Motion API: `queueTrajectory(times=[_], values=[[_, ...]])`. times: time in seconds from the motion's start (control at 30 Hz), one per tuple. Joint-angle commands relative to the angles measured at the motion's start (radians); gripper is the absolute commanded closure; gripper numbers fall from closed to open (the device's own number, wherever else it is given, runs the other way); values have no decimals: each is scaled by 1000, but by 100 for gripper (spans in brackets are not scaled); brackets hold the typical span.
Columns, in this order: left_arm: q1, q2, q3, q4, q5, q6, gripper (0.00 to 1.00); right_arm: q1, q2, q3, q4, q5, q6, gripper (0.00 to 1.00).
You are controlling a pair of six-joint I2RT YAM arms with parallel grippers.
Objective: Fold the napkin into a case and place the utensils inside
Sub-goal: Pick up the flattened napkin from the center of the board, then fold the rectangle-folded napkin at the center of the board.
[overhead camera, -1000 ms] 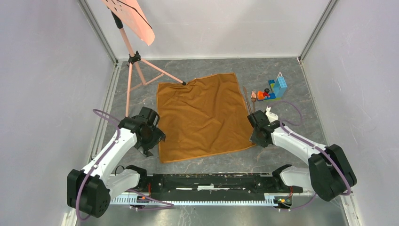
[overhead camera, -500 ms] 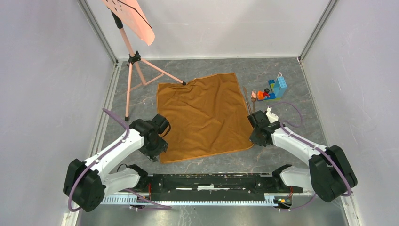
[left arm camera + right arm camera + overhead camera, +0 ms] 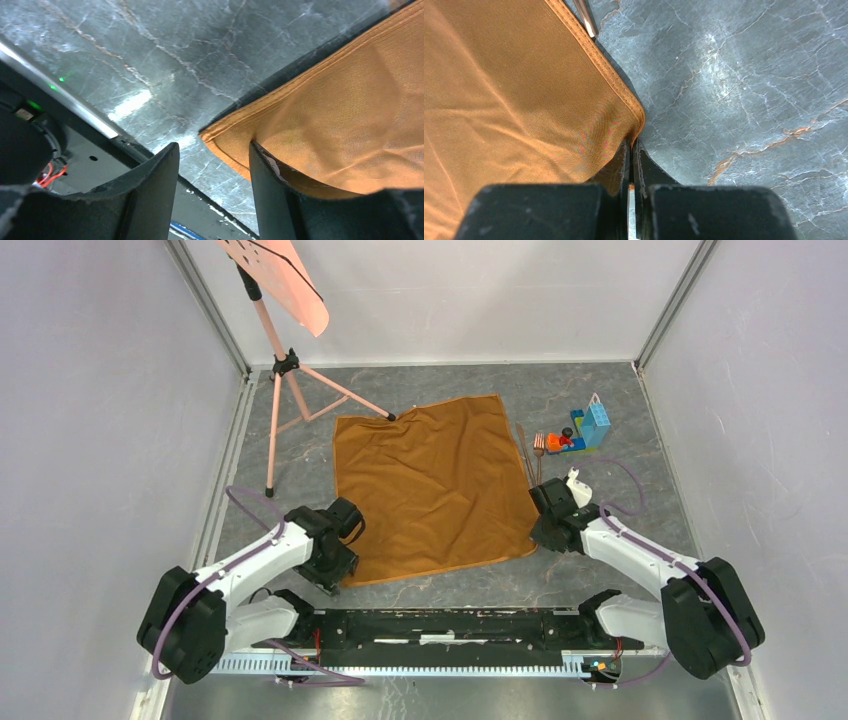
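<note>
The orange-brown napkin (image 3: 435, 485) lies spread flat mid-table. My left gripper (image 3: 335, 575) is at its near-left corner. In the left wrist view, its jaws (image 3: 212, 150) stand open. The napkin corner (image 3: 225, 140) lies between them, and the right finger (image 3: 270, 190) rests on the cloth. My right gripper (image 3: 540, 535) is shut on the napkin's near-right corner (image 3: 624, 125), the fingertips (image 3: 631, 145) pinching the hem. The utensils, a thin stick (image 3: 524, 450) and a small fork (image 3: 539, 448), lie just right of the napkin. The tip of one utensil (image 3: 585, 15) shows in the right wrist view.
A colourful toy brick pile (image 3: 585, 430) sits right of the utensils. A pink tripod stand (image 3: 285, 370) with a salmon sheet (image 3: 285, 280) stands at the back left, one foot touching the napkin's far edge. A black rail (image 3: 440, 625) runs along the near edge, and walls enclose the table.
My left arm swung in towards the napkin's near-left corner and its jaws narrowed around it. My right gripper closed on the near-right corner and shifted slightly nearer.
</note>
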Motion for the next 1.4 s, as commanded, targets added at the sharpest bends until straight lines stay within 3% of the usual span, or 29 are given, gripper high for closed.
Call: queueTrajectory(times=[0.0, 0.23, 0.37, 0.47, 0.63, 0.7, 0.8, 1.0, 1.2, 1.37], values=[[-4, 24, -6, 77, -47, -68, 40, 5, 8, -43, 6, -38, 4, 100], [-4, 44, -57, 124, -13, -98, 48, 4, 6, -38, -7, -42, 5, 100], [-3, 77, -41, 147, -25, -98, 70, 4, -2, -34, -7, -48, 3, 100], [4, 79, -23, 156, -46, -69, 97, 5, -18, -24, -5, -48, -15, 100], [31, -35, 87, 120, -120, 87, 98, 4, -88, 14, 43, -49, -134, 100], [33, -117, 154, 111, -155, 175, 98, 5, -131, 34, 121, -94, -264, 100], [35, -272, 234, 174, -168, 329, 98, 4, -212, 46, 284, -236, -462, 100], [37, -519, 418, 349, -178, 624, 98, 5, -359, 99, 499, -540, -709, 100], [37, -629, 656, 410, -137, 892, 98, 4, -516, 174, 585, -718, -801, 100], [35, -705, 803, 481, -45, 1017, 98, 5, -614, 302, 660, -838, -742, 100]])
